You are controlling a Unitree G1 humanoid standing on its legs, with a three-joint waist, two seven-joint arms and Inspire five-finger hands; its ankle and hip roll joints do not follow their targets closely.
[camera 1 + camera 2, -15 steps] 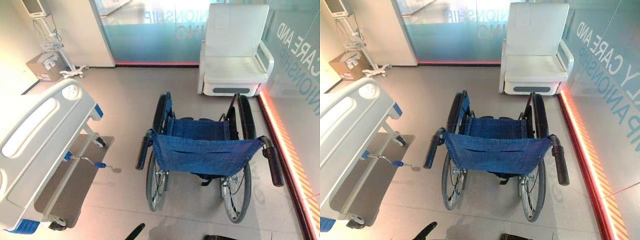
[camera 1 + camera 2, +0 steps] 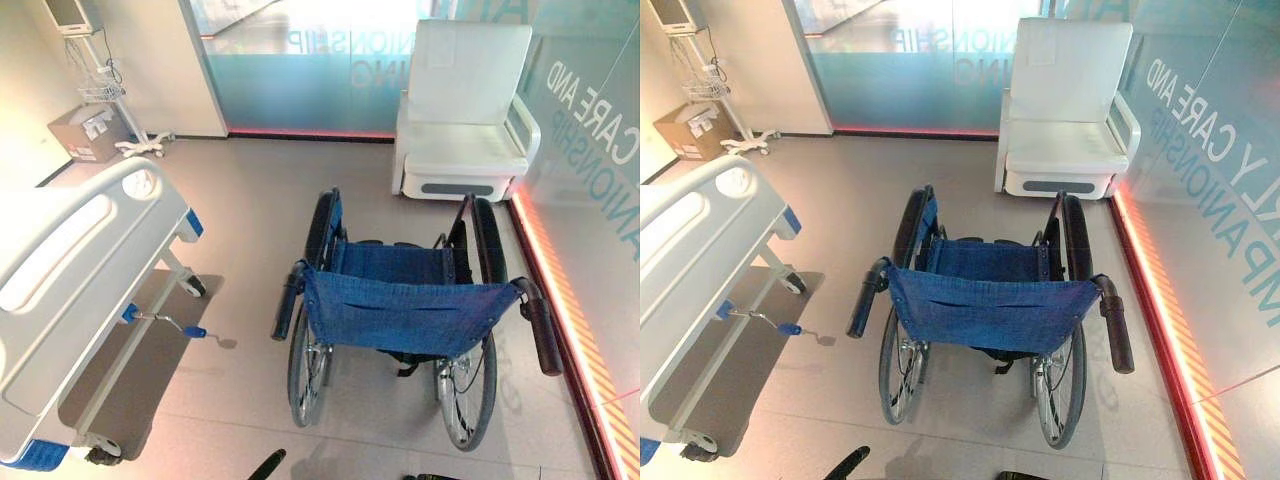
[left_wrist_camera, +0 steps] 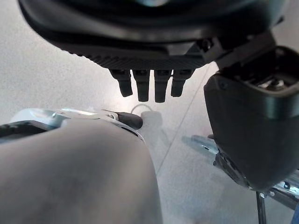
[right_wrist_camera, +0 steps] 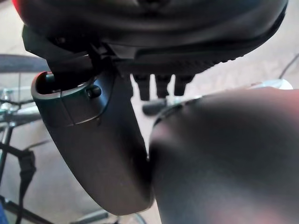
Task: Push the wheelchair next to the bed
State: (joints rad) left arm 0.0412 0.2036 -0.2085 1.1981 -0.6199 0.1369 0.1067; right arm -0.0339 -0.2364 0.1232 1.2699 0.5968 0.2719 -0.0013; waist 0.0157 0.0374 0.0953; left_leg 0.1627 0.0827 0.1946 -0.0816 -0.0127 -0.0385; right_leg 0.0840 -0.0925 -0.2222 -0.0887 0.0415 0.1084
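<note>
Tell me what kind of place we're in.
Most likely a hospital or care-facility room: a white bed on castors at the left, a blue wheelchair mid-floor, and a monitor stand in the far corner.

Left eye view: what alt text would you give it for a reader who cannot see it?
A blue-seated wheelchair stands on a grey floor, seen from behind, its push handles free. A white hospital bed stands apart to its left, and a white armchair beyond it by a glass wall.
</note>
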